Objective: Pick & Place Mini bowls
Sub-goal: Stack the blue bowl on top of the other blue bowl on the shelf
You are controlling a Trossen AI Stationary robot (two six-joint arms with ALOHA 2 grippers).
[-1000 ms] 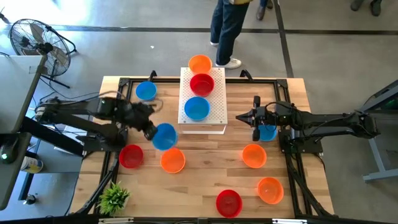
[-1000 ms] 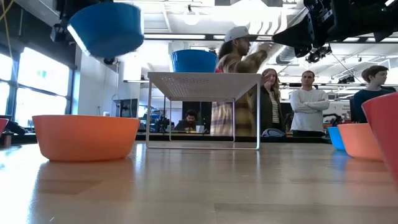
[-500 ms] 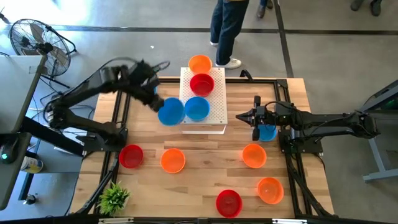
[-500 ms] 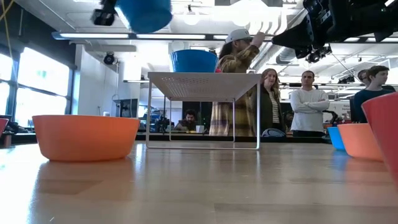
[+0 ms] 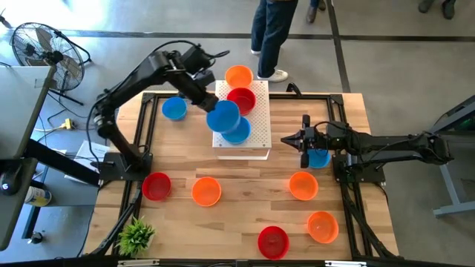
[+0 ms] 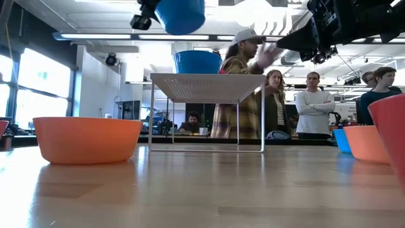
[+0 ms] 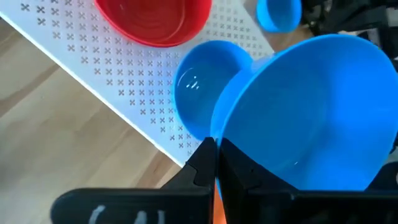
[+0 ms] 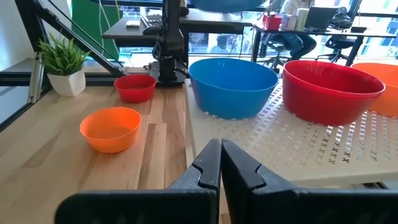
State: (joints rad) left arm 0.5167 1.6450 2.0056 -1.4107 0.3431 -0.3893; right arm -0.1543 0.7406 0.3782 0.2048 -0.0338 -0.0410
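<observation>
**Left arm holds a blue mini bowl above the white platform**

Seen from above, a wooden table (image 5: 245, 196) holds a white perforated platform (image 5: 256, 141) at its far centre. The left gripper (image 5: 210, 106) is clamped on the rim of a blue bowl (image 5: 223, 116), held in the air over the platform's left edge. In the left wrist view the fingers (image 7: 208, 158) pinch that bowl's thin wall. It hangs directly above a second blue bowl (image 5: 239, 131) already on the platform. A red bowl (image 5: 241, 99) and an orange bowl (image 5: 238, 75) sit farther back on the platform.

The right gripper (image 5: 305, 140) waits to the right of the platform, fingers pressed together and holding nothing. A blue bowl (image 5: 320, 157) lies just beside it.

Other bowls rest on the table: a blue one far left (image 5: 174, 108), a red one (image 5: 156, 185) and an orange one (image 5: 206, 190) near left, and two orange (image 5: 303, 185) (image 5: 322, 226) and a red (image 5: 273, 241) near right. A small plant (image 5: 136, 235) stands at the near left corner. People stand beyond the table.

Risks, as a judgement: the carried bowl looks tilted and is gripped only by its rim, so it could slip. Released here, it may land on the blue bowl beneath or tip off the platform's left edge.
</observation>
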